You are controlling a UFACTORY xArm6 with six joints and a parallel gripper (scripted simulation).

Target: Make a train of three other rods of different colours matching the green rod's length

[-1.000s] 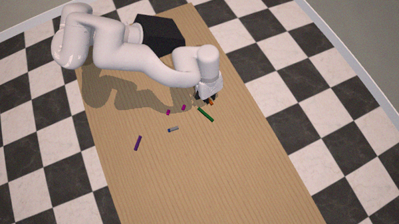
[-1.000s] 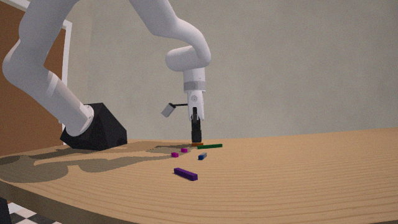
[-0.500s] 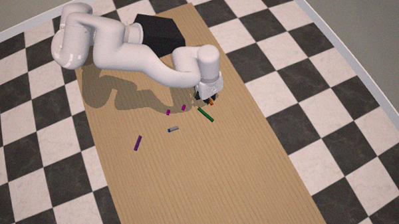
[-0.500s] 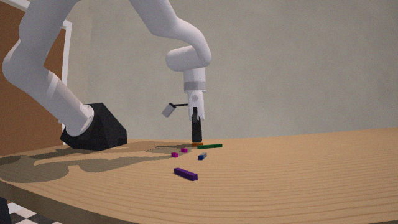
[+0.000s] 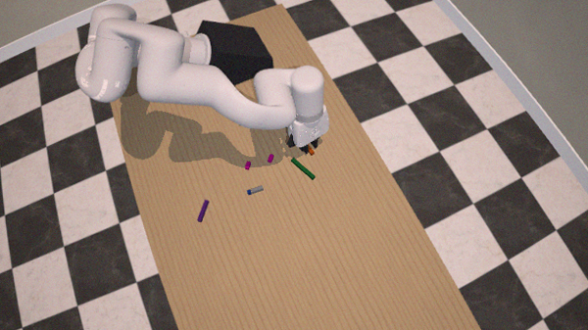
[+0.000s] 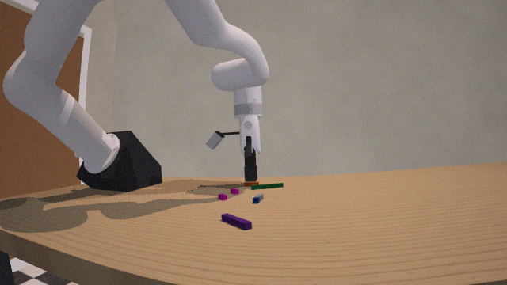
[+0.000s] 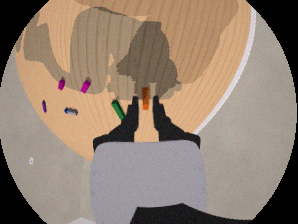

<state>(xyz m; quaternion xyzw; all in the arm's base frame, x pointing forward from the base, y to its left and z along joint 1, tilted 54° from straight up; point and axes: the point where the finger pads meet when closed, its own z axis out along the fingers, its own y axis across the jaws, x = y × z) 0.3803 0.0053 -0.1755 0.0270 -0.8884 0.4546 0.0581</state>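
White xArm 6 [image 5: 183,86] [image 6: 238,43] over the worktop [image 5: 297,253] [image 6: 356,229] [image 7: 200,75], end effector [image 5: 305,147] [image 6: 250,180] [image 7: 145,102] above the orange rod [image 5: 311,150] [image 6: 251,184] [image 7: 145,99], its fingertips apart, green rod [image 5: 303,169] [image 6: 267,186] [image 7: 118,109] near the orange rod, purple rod [image 5: 202,210] [image 6: 236,222] [image 7: 44,106] well apart from it.

From my remote station I am viewing a long wooden table [image 5: 327,262] [image 6: 356,237] [image 7: 175,40] with pale brown, streaky grain, its edge looking curved in the exterior view. Below it, a checkered floor of square black and cream marble-like tiles [image 5: 249,6] [image 6: 29,270] is spreading out on both sides. A pale skirting strip [image 5: 512,84] is running along the floor's edge. In the exterior view, a plain, faintly mottled grey-beige wall [image 6: 376,79] is rising behind the table, and at the left a flat orange-brown panel [image 6: 24,107] is standing inside a white frame [image 6: 84,87]. Light is falling softly, casting brownish shadows across the wood.
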